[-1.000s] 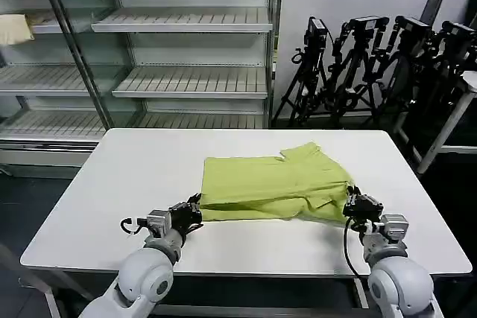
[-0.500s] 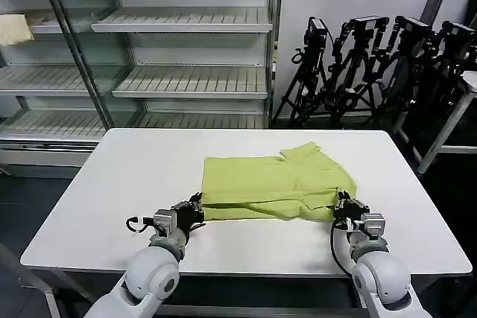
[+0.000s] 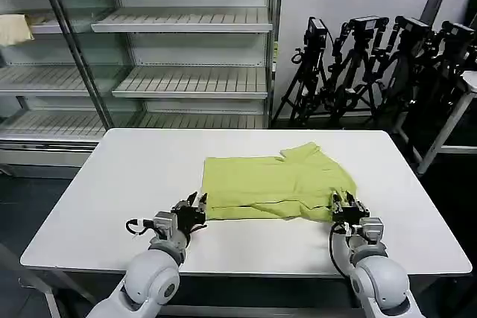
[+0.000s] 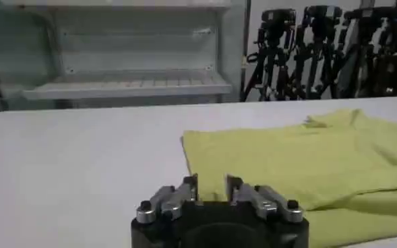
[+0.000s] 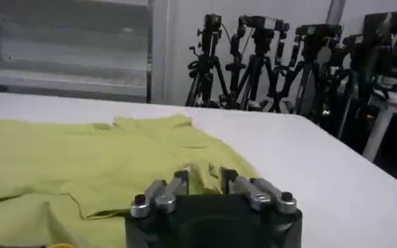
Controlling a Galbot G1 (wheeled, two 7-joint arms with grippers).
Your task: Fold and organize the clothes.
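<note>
The clothes, one lime yellow-green T-shirt, lie folded into a rough rectangle at the middle of the white table, with a sleeve sticking out at the far right. My left gripper is open at the shirt's near left corner. In the left wrist view the shirt spreads out beyond the left gripper, and fabric shows through the gap between its fingers. My right gripper is open at the near right corner. In the right wrist view the shirt lies just past the right gripper.
Empty metal shelving stands behind the table. A pale cream cloth lies on an upper shelf at the far left. Black camera tripods crowd the back right. Bare tabletop lies left and right of the shirt.
Both grippers have opened at the shirt's near edge, and the right one has also come down a little. The raised near edge of the shirt now lies flatter.
</note>
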